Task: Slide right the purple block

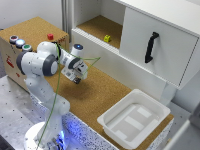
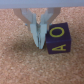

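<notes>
The purple block (image 2: 60, 39) is a dark purple cube with yellow letter markings, resting on the cork surface in the wrist view. My gripper (image 2: 39, 44) is shut, its two pale fingers meeting at the tips with nothing between them. The tips stand right beside one side face of the block, touching it or nearly so. In the exterior view my gripper (image 1: 77, 78) is low over the cork tabletop (image 1: 102, 92) in front of the cabinet, and the block shows as a small dark shape at its fingertips.
A small red block (image 1: 50, 36) lies on the cork-topped box with several buttons (image 1: 20, 43). A small yellow block (image 1: 107, 38) sits on the open cabinet shelf. The cabinet door has a black handle (image 1: 151, 47). A white tray (image 1: 132, 117) sits at the exterior view's right.
</notes>
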Controlling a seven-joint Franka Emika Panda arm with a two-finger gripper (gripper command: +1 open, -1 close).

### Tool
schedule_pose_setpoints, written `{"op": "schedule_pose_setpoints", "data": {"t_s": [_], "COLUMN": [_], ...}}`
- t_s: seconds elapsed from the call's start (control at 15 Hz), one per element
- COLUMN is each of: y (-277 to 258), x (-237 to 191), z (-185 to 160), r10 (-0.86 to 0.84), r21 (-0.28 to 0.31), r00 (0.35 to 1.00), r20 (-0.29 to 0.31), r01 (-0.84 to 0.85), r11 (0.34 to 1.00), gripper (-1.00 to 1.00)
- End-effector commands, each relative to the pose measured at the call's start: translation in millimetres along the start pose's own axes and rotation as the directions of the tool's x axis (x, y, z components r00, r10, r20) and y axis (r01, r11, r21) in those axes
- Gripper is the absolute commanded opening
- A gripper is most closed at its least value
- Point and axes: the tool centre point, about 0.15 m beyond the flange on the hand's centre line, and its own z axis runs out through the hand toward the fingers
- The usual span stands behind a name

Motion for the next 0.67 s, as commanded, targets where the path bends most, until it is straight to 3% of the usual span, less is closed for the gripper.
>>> {"op": "schedule_pose_setpoints", "data": {"t_s": [0.0, 0.6], "y": [33.7, 81.8], "x": [-15.8, -14.2], "z": [-18.4, -28.3], "r10": [-0.011, -0.021], "r21": [-0.03, -0.075], "r00": [1.0, 1.0], "r20": [-0.016, -0.009], "r01": [0.011, 0.021], "r11": [0.999, 0.997], "gripper": [-1.0, -1.0]}}
